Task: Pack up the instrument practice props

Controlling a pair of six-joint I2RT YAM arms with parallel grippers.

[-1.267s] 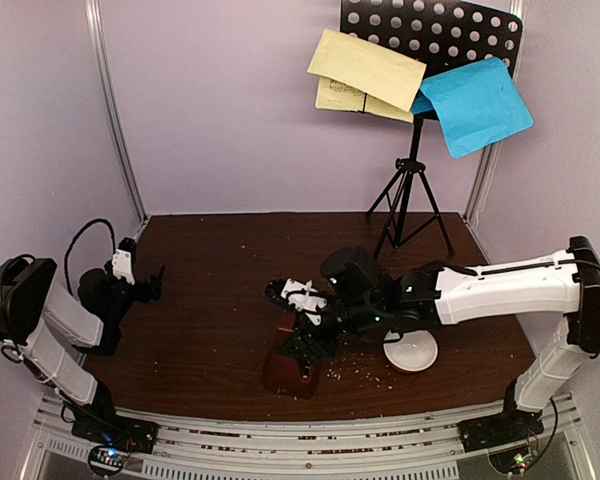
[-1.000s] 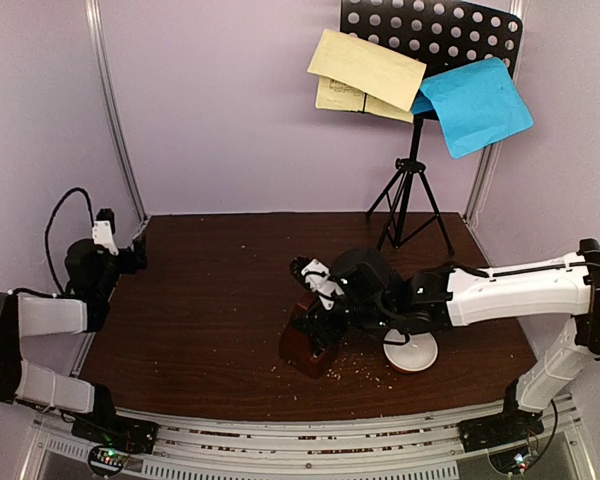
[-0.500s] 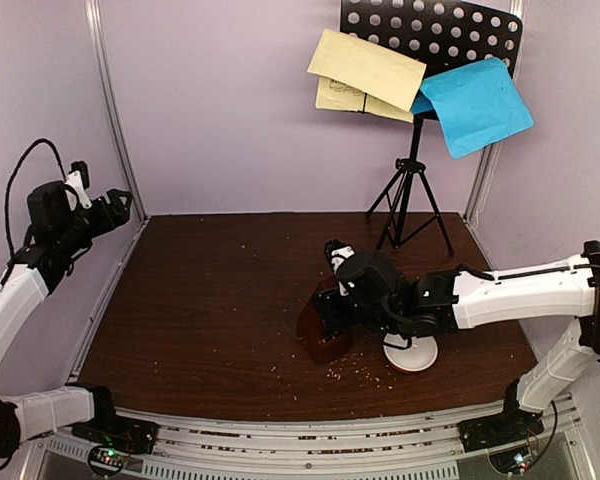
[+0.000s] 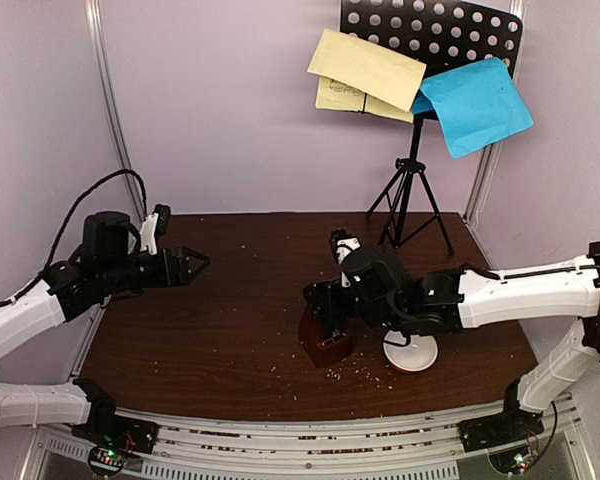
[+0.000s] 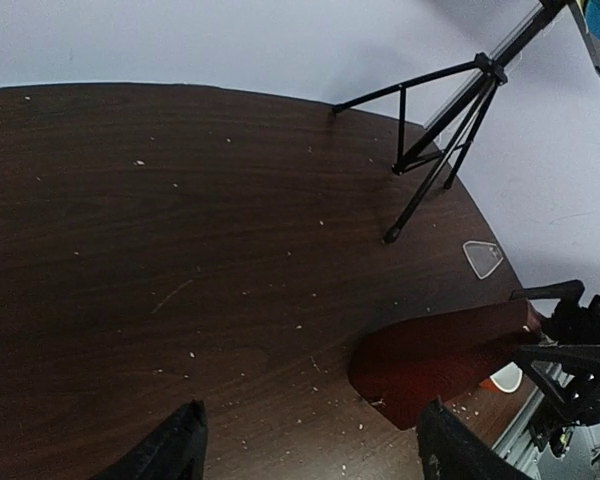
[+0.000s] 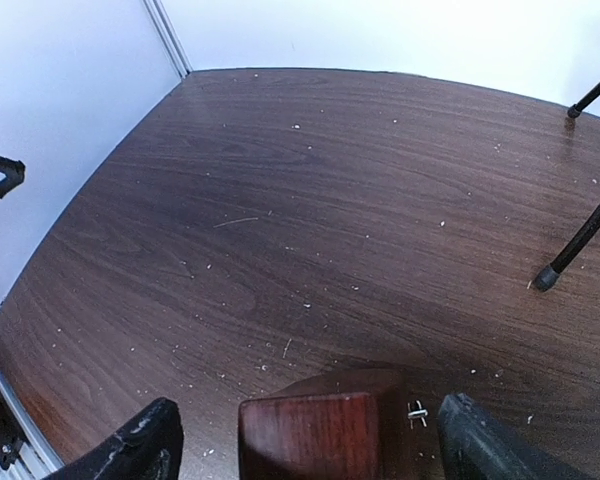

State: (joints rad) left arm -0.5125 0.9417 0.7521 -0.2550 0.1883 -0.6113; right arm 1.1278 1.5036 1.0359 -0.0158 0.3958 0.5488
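Shifted metronome (image 6: 315, 440) inside open right claw (image 6: 310, 425)

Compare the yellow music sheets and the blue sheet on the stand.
The yellow music sheets sit on the left half of the desk in the top view; the blue sheet hangs off its lower right corner. The yellow ones are two overlapped, the lower showing print; the blue sheet looks single and blank. Both lie askew on the black music stand.

the left arm (image 4: 25, 312) and right arm (image 4: 525, 288) share white shell links joined by rounded black joint housings, on black bases (image 4: 115, 430). a thin black cable (image 4: 90, 192) arcs over the left arm's black wrist block (image 4: 108, 240), which carries a small white part (image 4: 158, 226). each arm ends in two black tapered fingers (image 5: 170, 455).
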